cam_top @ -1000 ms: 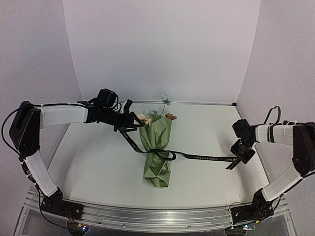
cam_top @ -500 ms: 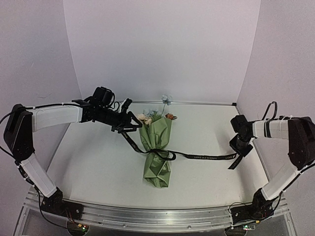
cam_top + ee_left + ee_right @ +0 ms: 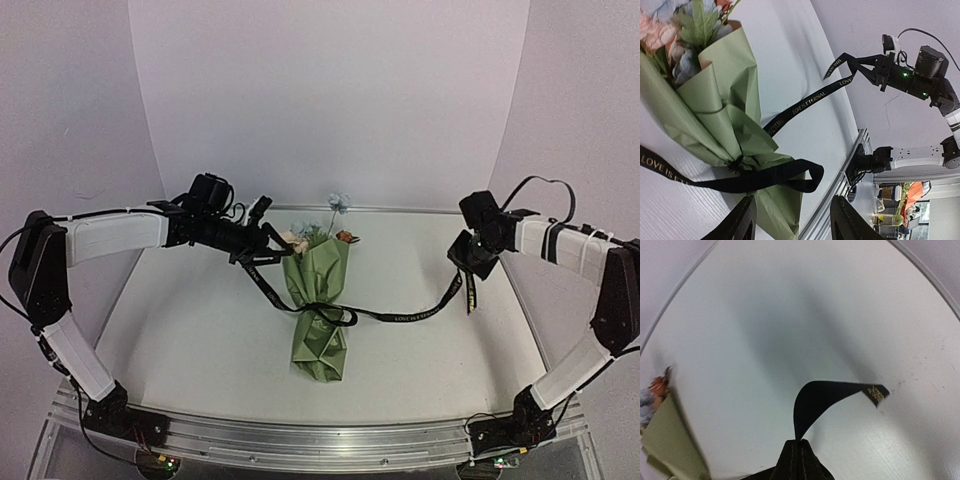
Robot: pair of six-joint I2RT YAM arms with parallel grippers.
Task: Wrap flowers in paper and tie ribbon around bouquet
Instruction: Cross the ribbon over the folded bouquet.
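- White table (image 3: pixel 420 370): bouquet (image 3: pixel 322 285) lies at centre, ribbon (image 3: pixel 400 318) looped round its waist.
- Right gripper (image 3: pixel 464 266) has clamped the ribbon end and raised it off the surface; tightening can follow.
- Left gripper (image 3: pixel 792 215): fingers apart.

- A robotics lab test cell, not a home or a shop.
- Two white-and-black robot arms, the left arm (image 3: pixel 110 235) and the right arm (image 3: pixel 580 250), are bolted to an aluminium rail (image 3: pixel 300 445) at 6 o'clock in the top view. They have loose black cables (image 3: pixel 546 179) and small indicator lights (image 3: pixel 165 463) by their bases.
- A white surface (image 3: pixel 200 340) is boxed in by plain pale walls (image 3: pixel 330 100) at 9, 12 and 3 o'clock.
- In the left wrist view, at 4 o'clock past the rail, there is a cluttered room corner (image 3: pixel 900 200) with coloured items too blurred to name.
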